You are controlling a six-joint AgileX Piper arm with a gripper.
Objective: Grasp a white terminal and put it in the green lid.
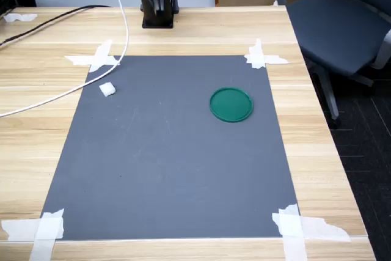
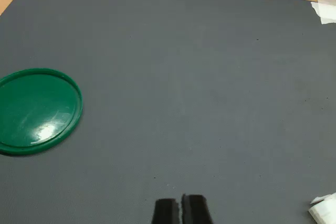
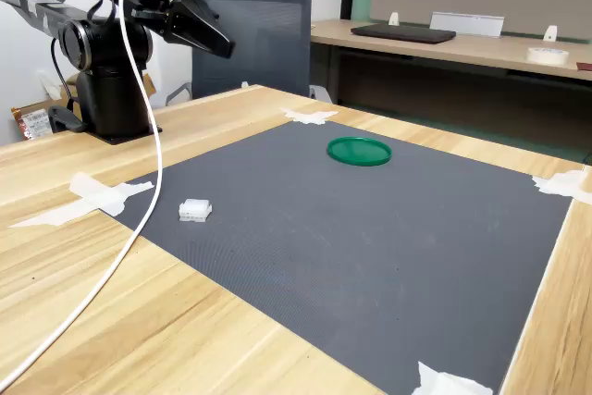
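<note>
1. White terminal (image 1: 107, 89) lies free on the dark mat (image 1: 165, 163), well apart from the gripper (image 3: 220, 46), near the mat's edge on the first exterior view's left and close to a taped corner.
2. The gripper hangs high above the table in the second exterior view, holding nothing; in the wrist view its 2 black fingertips (image 2: 195, 211) stand pressed together with only a hairline between them.
3. The green lid (image 1: 231, 104) rests flat on the mat, toward the first exterior view's right, well apart from the terminal and with nothing in it.
4. The mat is fixed to the wooden table (image 1: 317, 151) by white tape strips (image 1: 263, 57) at its 4 corners.
5. A white cable (image 3: 139, 210) runs from the arm across the table past the terminal.
6. An office chair (image 1: 342, 22) stands beside the table.
</note>
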